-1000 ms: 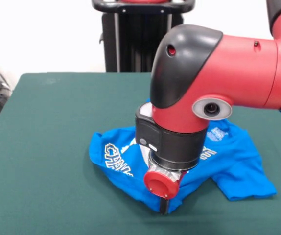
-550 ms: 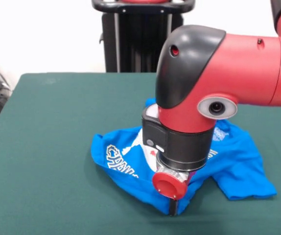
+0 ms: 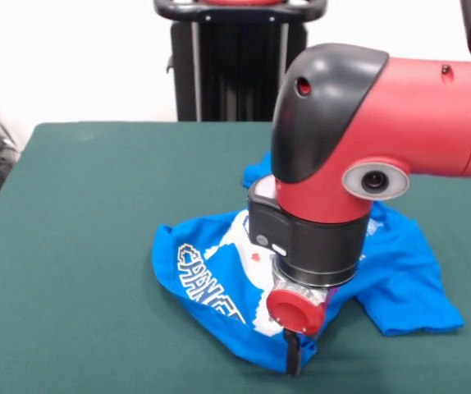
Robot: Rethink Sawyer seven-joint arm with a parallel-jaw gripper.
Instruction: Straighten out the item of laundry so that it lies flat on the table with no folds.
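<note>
Shirt [image 3: 219,271] crumpled on table [image 3: 80,246], beneath gripper [image 3: 294,357].

I see the crumpled blue printed T-shirt [image 3: 219,271] lying right of centre on the dark green cloth-topped table [image 3: 71,246], towards its near edge. The red and black arm's gripper [image 3: 294,355] sits on the shirt's near hem.

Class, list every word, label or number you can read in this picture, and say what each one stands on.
Dark-outlined lettering on the blue T-shirt: folded and tilted, only roughly "CHANGE" shows.
Small white print on the shirt near the arm, at right: too blurred to read.
Nothing legible on the arm or table.
</note>
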